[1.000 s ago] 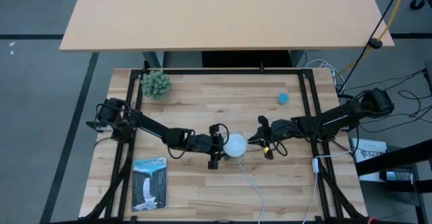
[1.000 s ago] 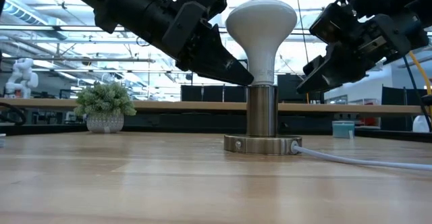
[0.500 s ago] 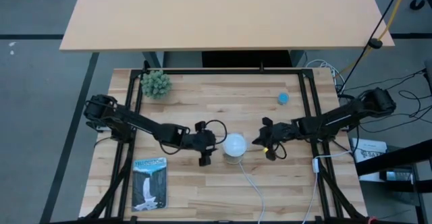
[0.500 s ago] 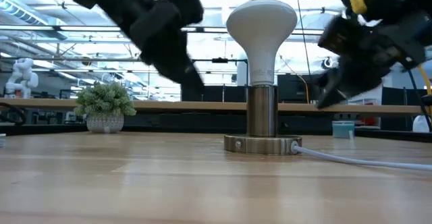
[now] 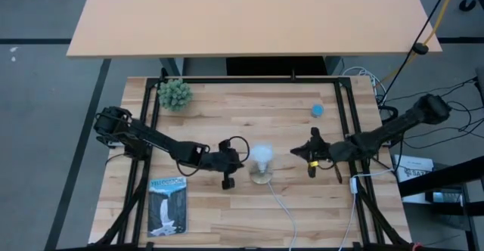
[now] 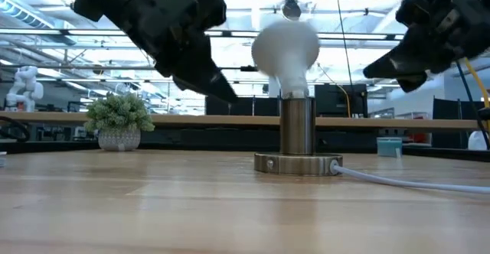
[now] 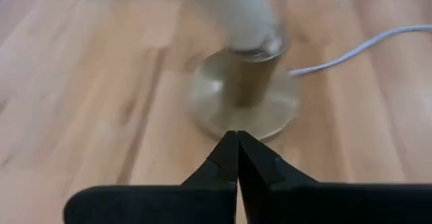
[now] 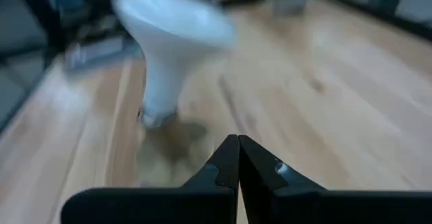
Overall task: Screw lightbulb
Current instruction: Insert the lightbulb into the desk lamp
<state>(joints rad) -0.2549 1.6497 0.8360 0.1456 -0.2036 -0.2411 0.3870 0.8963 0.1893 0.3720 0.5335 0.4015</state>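
Two arms: both mine, one on either side of the lightbulb, neither touching it.
Lightbulb (image 5: 261, 158): white dome up, its narrow neck tipping off the top of the socket near the middle of the tabletop; it looks blurred and leaning a little in the low view (image 6: 285, 49).
Socket (image 6: 297, 127): a silvery upright cylinder on a round flat base, with a white cord (image 5: 281, 204) running off toward the front edge of the tabletop.
My left fingers (image 5: 239, 160): pressed together tip to tip, holding nothing, just beside the bulb on my left side and raised above the wood; in my left wrist view (image 7: 237, 150) they point at the socket base.
My right fingers (image 5: 310, 153): pressed together as well, empty, standing apart from the bulb on my right side, farther off than the left ones.
Tabletop (image 5: 227, 213): pale wood planks inside a dark frame.
Other things: a small potted plant (image 5: 175, 94) at the far left corner, a small blue object (image 5: 318, 110) far right, a booklet (image 5: 167, 205) near the front left.
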